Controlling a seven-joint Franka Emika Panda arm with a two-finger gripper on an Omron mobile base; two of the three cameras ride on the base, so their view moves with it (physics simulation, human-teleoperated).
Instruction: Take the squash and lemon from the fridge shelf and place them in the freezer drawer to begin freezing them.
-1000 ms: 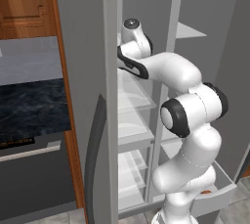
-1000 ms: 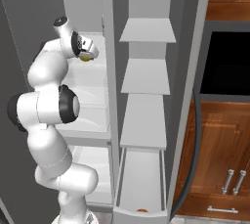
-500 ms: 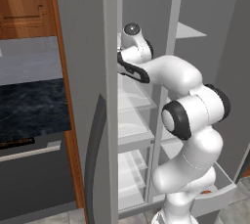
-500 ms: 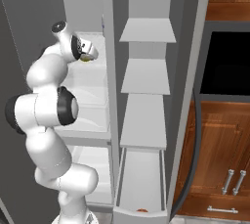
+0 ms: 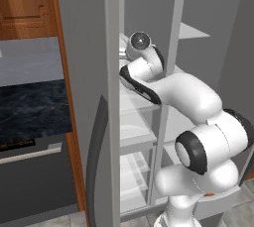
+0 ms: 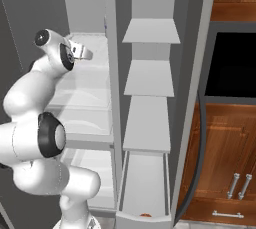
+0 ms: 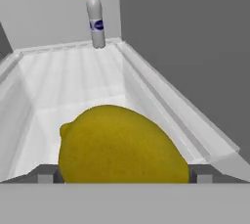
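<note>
Lemon is what you have right in front of the hand: one yellow-green oval fruit, sitting low in the hand view between the two dark fingertips, which stand at either end of it. Its long axis runs across that view from one fingertip to the other, with a small nub at the left end. You cannot tell from these pictures whether the fingers are pressed onto it or merely flank it.

Your arm rises from the base, bends at a dark elbow joint, then reaches up and forward into the left compartment of the open fridge. In the right base view the hand sits at the front of the upper fridge shelf, wrist cocked so it points inward along the shelf; in the left base view the wrist shows just past the door edge at that same height.

You see one fridge shelf under the lemon, white with fine ribbed lines and a raised rim. At its far end stands one upright bottle with a red cap and a blue label, well apart from the lemon.

Low on the right side, you have one freezer drawer pulled open, long and pale. One small orange-red piece, the squash, peeks over its near front edge.
</note>
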